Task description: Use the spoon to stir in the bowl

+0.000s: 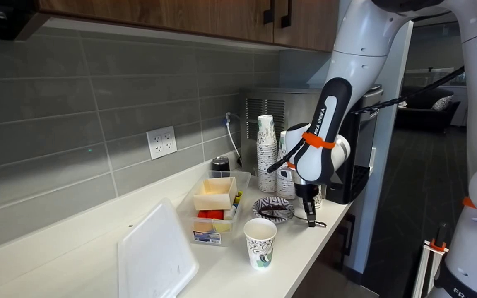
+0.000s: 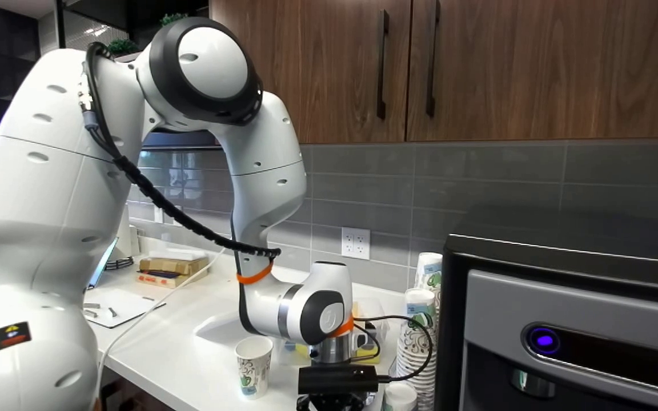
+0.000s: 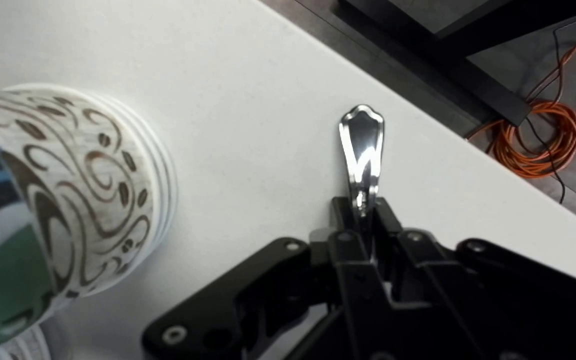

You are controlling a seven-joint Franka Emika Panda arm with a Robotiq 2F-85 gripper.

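Note:
The silvery spoon (image 3: 362, 145) shows its handle end in the wrist view, pointing away from the jaws. My gripper (image 3: 365, 215) has its two black fingers closed on the handle. In an exterior view the gripper (image 1: 311, 223) points down at the counter near its front edge, and the spoon's handle end (image 1: 320, 224) sticks out beside the fingertips. The small bowl (image 1: 278, 202), with a black-and-white patterned rim and dark inside, stands on the counter beside the gripper, apart from it. The spoon's head is not clearly visible. The bowl is out of view in the wrist view.
A white paper cup (image 1: 260, 244) stands in front of the bowl. A clear bin (image 1: 207, 238) with boxes stands beside the bowl. Tall cup stacks (image 1: 267, 165) and a dispenser machine (image 2: 563, 308) stand close behind the gripper. Cups (image 3: 93, 190) also show in the wrist view.

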